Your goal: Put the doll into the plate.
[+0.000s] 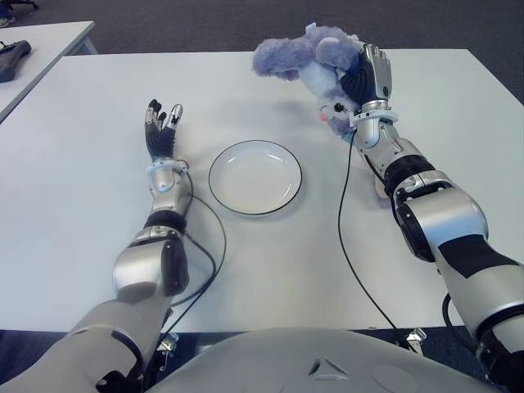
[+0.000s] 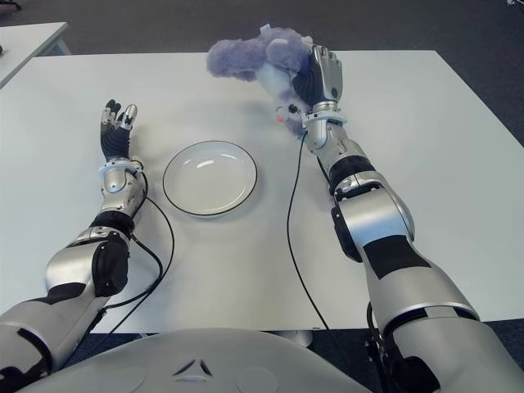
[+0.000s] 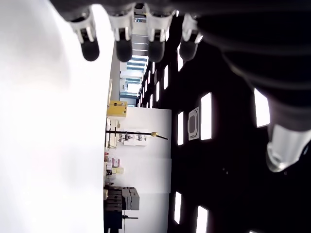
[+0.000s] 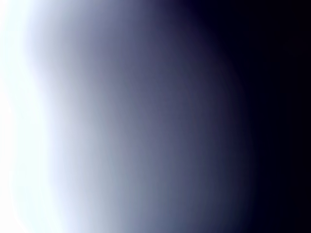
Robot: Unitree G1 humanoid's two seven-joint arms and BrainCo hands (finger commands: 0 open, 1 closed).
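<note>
The right hand (image 1: 370, 75) is raised over the far side of the white table (image 1: 82, 213), forearm stretched forward and wrist turned so that the back of the hand faces the camera, its fingers wrapped around the doll (image 1: 307, 64). The doll is a fluffy, lavender-blue plush toy with a paler face and a touch of pink at the snout; it hangs tilted from the grasp, head at the lower end and face turned toward the camera, its shaggy body spreading out to the left of the hand. It is held beyond and to the right of the plate (image 1: 255, 177), well apart from it. The plate is round, white with a thin dark rim, and lies flat on the table between the two arms with nothing in it. The right wrist view gives only a blurred grey-to-dark gradient, nothing in it readable. The left hand (image 1: 162, 131) shows to the left of the plate, forearm along the table, fingers extended and loosely spread, holding nothing; its wrist view shows the fingertips (image 3: 90, 47) straight in a row. A black cable (image 1: 348, 246) runs along the table beside the right arm. No writing can be read anywhere.
</note>
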